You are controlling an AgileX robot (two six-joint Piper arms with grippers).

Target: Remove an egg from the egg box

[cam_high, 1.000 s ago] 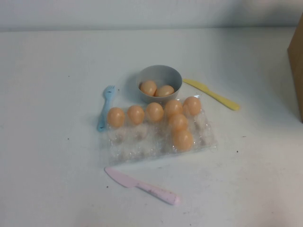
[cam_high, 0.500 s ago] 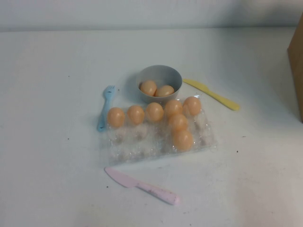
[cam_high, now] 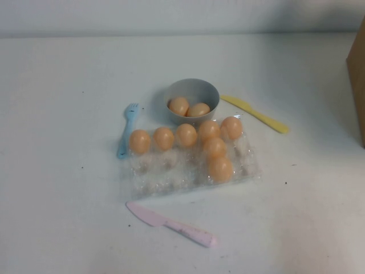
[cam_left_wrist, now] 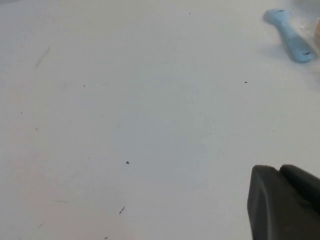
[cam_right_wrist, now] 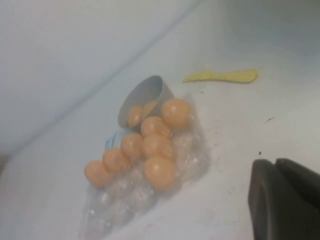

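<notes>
The clear plastic egg box (cam_high: 159,174) lies mid-table and holds several orange-tan eggs: a row along its far edge, such as the egg (cam_high: 140,141) at the left end, and two more near its right side (cam_high: 220,169). It also shows in the right wrist view (cam_right_wrist: 125,200) with eggs (cam_right_wrist: 159,171). Neither gripper shows in the high view. My left gripper (cam_left_wrist: 279,169) is shut and empty over bare table, left of the box. My right gripper (cam_right_wrist: 275,162) is shut and empty, off the box's right side.
A grey bowl (cam_high: 194,84) with two eggs stands just behind the box. A blue fork (cam_high: 126,130) lies left of the box, a yellow knife (cam_high: 255,113) behind it to the right, a pink knife (cam_high: 171,224) in front. A brown box (cam_high: 358,80) stands at the right edge.
</notes>
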